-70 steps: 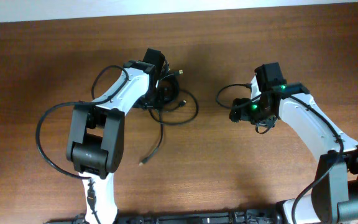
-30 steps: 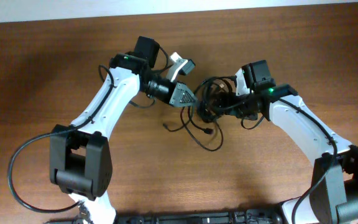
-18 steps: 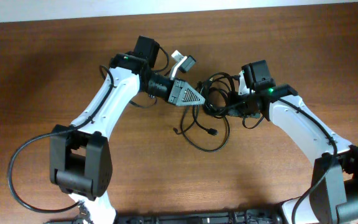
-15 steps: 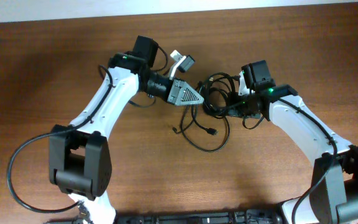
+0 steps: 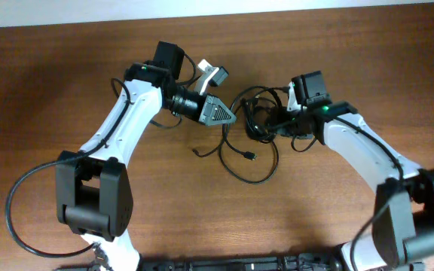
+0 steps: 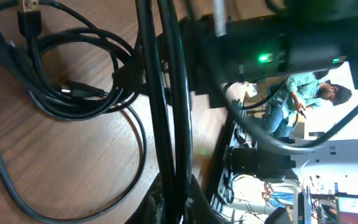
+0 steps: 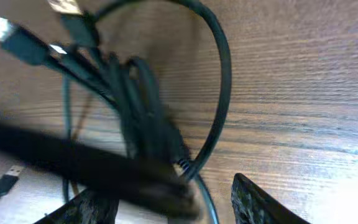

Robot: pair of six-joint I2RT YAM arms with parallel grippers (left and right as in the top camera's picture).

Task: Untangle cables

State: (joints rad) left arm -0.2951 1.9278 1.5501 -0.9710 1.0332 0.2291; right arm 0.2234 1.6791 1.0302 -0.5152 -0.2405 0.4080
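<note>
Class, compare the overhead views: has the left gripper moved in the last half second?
Yes. The left gripper slid slightly left, judged against the table's far edge.

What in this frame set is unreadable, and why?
Left claw grip: left wrist view, the bottom edge and blurred thin black cables cover its fingers.
Right claw: overhead, indistinguishable against the dark tangle.
Cable count and crossings: overhead too small, right wrist blurred.
</note>
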